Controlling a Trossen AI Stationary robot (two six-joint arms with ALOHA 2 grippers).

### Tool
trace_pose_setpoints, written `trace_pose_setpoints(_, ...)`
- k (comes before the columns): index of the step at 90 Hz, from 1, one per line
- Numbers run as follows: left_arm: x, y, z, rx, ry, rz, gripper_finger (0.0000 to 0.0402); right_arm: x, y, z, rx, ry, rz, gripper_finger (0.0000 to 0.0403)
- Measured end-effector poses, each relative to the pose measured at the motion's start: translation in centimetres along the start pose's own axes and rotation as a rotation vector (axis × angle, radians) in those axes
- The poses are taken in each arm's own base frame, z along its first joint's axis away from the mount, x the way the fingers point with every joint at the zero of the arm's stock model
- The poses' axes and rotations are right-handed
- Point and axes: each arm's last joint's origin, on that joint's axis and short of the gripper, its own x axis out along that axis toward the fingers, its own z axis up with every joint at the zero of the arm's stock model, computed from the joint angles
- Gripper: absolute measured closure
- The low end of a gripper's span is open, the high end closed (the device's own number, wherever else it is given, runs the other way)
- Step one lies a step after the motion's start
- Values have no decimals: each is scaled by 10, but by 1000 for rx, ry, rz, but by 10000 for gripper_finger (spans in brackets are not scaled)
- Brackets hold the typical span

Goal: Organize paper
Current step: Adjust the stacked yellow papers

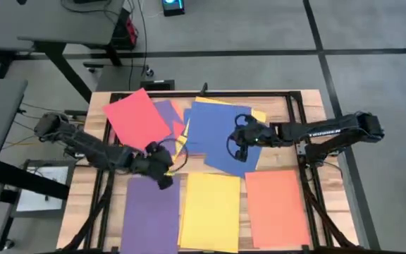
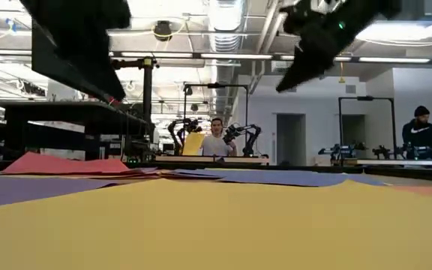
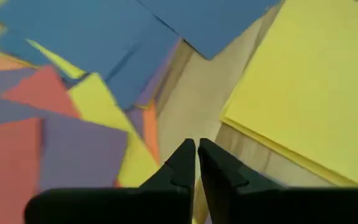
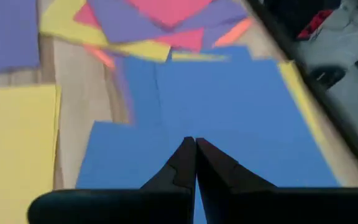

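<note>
The paper is split in two lots: sorted stacks along the near edge of the table — purple stack [image 1: 150, 215], yellow stack [image 1: 210, 210], orange stack [image 1: 275, 206] — and an unsorted jumble at the far middle, where blue sheets [image 1: 217, 130] lie beside a red sheet [image 1: 137, 117] and slivers of purple and yellow.

Your right gripper [image 1: 232, 147] hangs directly over the blue sheets, fingers pressed together with nothing between them; in its wrist view the blue paper [image 4: 229, 106] fills the space beyond the fingertips, its long edge running roughly away from the gripper toward the jumble. So blue lies straight below and ahead of that arm, and it looks the nearer one for that colour.

Your left gripper [image 1: 162, 169] sits at the jumble's near-left edge, just above the purple stack, also closed and empty. From its wrist, bare table [image 3: 194, 102] separates the mixed sheets from the yellow stack [image 3: 309, 81].

I'd judge the next pick turns on the right arm dropping onto blue — no blue stack exists yet.
</note>
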Motion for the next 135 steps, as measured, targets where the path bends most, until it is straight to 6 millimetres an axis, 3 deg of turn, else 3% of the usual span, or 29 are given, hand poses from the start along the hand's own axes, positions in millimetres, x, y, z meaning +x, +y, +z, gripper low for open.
trace_pose_setpoints(10,13,4,1,16,35,-31,365,10,13,-1,83,18,186,403)
trace_pose_setpoints(24,25,6,0,70,59,3,357,35,77,-9,56,-16,477,403)
trace_pose_setpoints(40,31,7,2,71,51,18,357,73,126,-35,55,130,496,403)
trace_pose_setpoints(53,30,3,0,67,51,6,357,80,165,-32,33,157,551,403)
trace_pose_setpoints(64,26,-4,-5,49,53,-16,357,87,184,-34,-9,226,546,403)
trace_pose_setpoints(90,18,-20,-13,63,45,-76,357,97,200,-45,-71,305,530,403)
trace_pose_setpoints(124,12,-30,-19,138,45,-112,357,95,196,-52,-215,362,518,403)
trace_pose_setpoints(135,11,-31,-20,146,46,-117,357,96,195,-52,-191,364,515,403)
